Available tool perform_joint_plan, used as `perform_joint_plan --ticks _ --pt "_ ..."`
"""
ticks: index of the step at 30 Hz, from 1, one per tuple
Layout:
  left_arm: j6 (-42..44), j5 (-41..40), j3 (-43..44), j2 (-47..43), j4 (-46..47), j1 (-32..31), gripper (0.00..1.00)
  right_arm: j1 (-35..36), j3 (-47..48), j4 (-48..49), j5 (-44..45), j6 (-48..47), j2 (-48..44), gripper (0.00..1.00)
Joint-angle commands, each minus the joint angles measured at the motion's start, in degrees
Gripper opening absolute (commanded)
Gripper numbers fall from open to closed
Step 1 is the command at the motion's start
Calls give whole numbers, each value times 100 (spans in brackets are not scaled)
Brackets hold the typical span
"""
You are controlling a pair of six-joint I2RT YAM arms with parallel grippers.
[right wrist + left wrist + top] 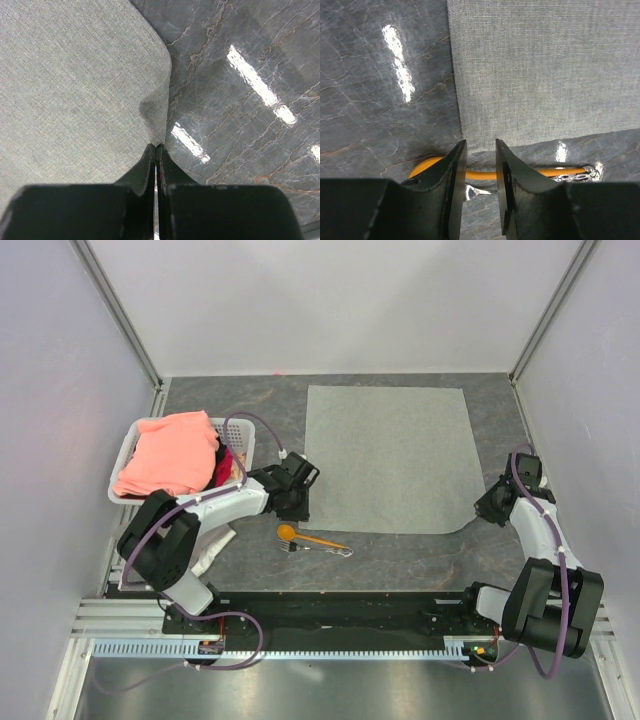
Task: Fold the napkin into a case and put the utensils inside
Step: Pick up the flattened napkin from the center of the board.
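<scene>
Since the napkin [390,455] is pinched only by the closed right fingers [145,170], left fingers [452,175] half-spread and empty, a skewed fold is risked.

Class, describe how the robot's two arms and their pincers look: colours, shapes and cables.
The left arm and right arm have white links and bulky black joints, with a lilac cable looping along each. The left pincer and right pincer have plain black fingers tapering to narrow tips.
</scene>
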Motion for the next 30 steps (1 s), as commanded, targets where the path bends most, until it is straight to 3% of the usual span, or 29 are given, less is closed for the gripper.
perform_joint_plan --ticks 1,8,19,26,30 --pt "154 -298 319 273 -114 -22 37 17 80 -36 -29 -109 -112 0" --pt "101 -350 293 458 -158 -101 44 8 18 8 -64 -83 -103 0" --pt "-75 -746 390 959 -447 -514 44 16 -88 34 -73 -39 -156 0" --pt "-198 -1053 337 1275 -474 -549 33 8 -114 61 -82 -65 -191 0" --pt "-241 -1115 372 1241 -405 -549 17 8 -158 96 -64 -100 -182 0"
